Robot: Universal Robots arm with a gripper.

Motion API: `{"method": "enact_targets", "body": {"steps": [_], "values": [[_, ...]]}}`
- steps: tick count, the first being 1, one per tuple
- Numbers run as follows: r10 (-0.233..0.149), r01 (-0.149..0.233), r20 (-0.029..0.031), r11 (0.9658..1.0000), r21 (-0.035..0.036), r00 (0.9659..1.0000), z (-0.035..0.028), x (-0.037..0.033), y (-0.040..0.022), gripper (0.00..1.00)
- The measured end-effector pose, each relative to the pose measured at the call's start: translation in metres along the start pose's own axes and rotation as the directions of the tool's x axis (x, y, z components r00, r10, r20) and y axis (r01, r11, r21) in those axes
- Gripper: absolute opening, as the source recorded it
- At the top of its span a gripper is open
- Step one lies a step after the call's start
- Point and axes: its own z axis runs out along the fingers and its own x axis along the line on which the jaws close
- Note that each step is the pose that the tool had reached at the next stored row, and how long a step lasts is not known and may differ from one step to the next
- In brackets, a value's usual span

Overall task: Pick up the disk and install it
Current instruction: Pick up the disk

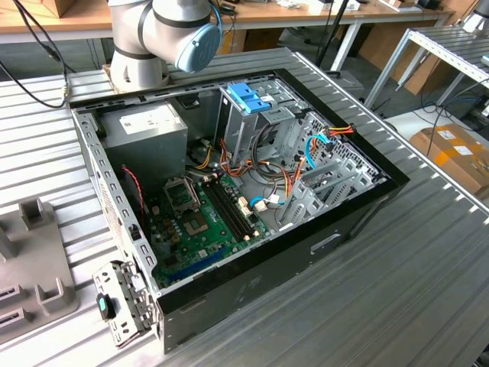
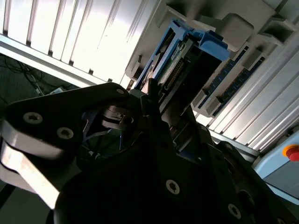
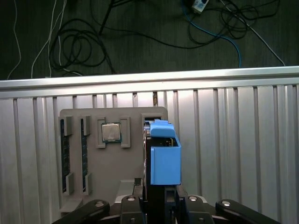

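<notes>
Pick-up step: my fingers (image 3: 174, 195) pinch the disk (image 3: 163, 158) edge-on at the grey parts tray (image 3: 135, 116) on the desk (image 3: 233, 140). Not installed yet. I judge it needs 1 steady, level carry to the open case (image 1: 252, 290).

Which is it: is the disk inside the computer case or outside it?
Outside. In the first wrist view the gripper holds the disk on edge at the grey tray.

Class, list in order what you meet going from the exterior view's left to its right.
Grey parts holder, grey power-supply box, blue plastic bracket atop the metal cage, cardboard box.
</notes>
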Motion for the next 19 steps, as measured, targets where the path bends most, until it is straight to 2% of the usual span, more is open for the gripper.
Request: {"method": "enact_targets", "body": {"steps": [8,19], "values": [[0.0,0.0,-0.0001,1.0,-0.0001,1.0,-0.0022,0.0001,0.0,0.35],[0.0,0.0,-0.0001,1.0,0.0,1.0,-0.0157,0.0004,-0.0001,0.35]]}}
